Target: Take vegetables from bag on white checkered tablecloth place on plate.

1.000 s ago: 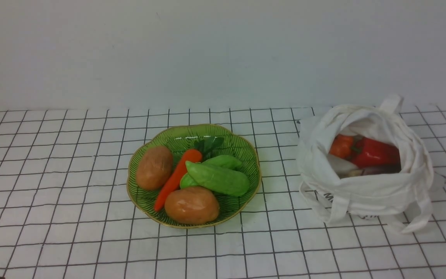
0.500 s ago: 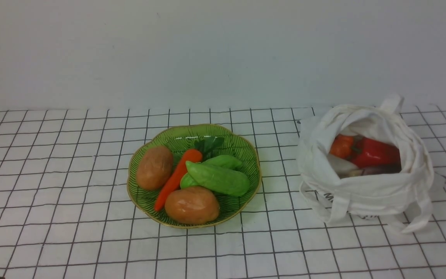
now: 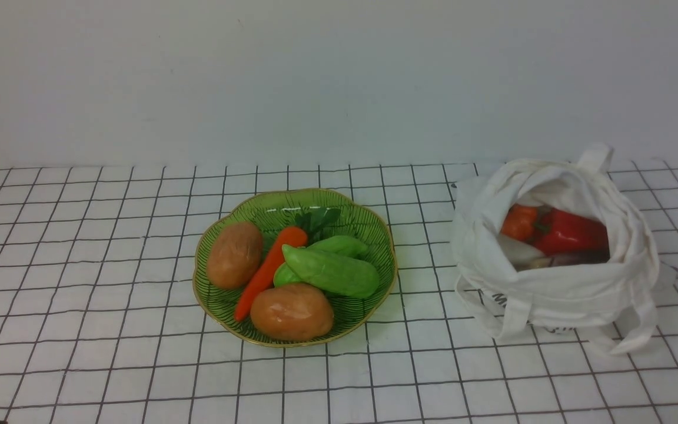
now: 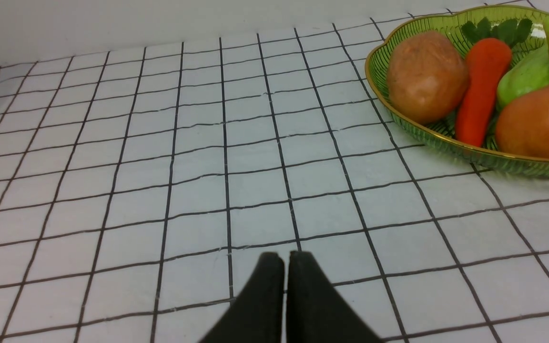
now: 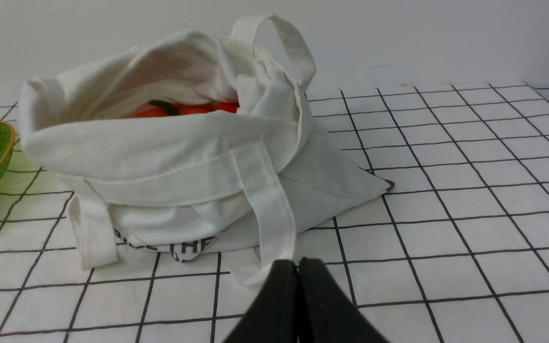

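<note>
Now the plate (image 3: 295, 203) sits in the middle of the white checkered tablecloth (image 3: 80, 265), holding two green gourds (image 3: 330, 270). Near the right edge, the bag (image 3: 557, 294) holds a red pepper (image 3: 571, 232). Both the left gripper (image 4: 286, 261) and right gripper (image 5: 297, 267) have their jaws pressed together, holding nothing

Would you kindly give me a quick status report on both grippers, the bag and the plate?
Left gripper shut, empty, near plate. Right gripper shut, empty, by bag. Red pepper in bag. Nothing blocking its mouth.
</note>
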Controlling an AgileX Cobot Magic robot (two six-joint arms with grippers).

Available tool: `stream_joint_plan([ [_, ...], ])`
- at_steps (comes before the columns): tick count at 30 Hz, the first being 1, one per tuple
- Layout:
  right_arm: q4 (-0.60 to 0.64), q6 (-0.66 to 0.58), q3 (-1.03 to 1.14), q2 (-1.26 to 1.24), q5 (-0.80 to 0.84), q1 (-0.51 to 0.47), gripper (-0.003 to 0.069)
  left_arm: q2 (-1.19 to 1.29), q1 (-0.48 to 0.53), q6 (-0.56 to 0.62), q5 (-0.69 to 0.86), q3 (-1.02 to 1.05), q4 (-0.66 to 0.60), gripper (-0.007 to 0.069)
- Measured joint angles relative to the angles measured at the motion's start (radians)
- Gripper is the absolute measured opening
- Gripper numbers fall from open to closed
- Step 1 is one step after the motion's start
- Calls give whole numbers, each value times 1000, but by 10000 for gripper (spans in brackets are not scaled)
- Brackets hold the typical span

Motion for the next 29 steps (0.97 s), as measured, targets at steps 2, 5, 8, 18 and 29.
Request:
stream_joint_plan([
  [2,0,1,0,0,0,0,-13,0,0,0,0,0,0,-8],
  [5,0,8,0,0,0,0,-13,0,0,0,0,0,0,-8],
  [8,0,9,0,0,0,0,-13,0,0,0,0,0,0,-8],
  [18,0,10,0,0,-1,0,-13,0,0,0,0,0,0,-8],
  [29,0,10,0,0,-1,0,-13,0,0,0,0,0,0,-8],
])
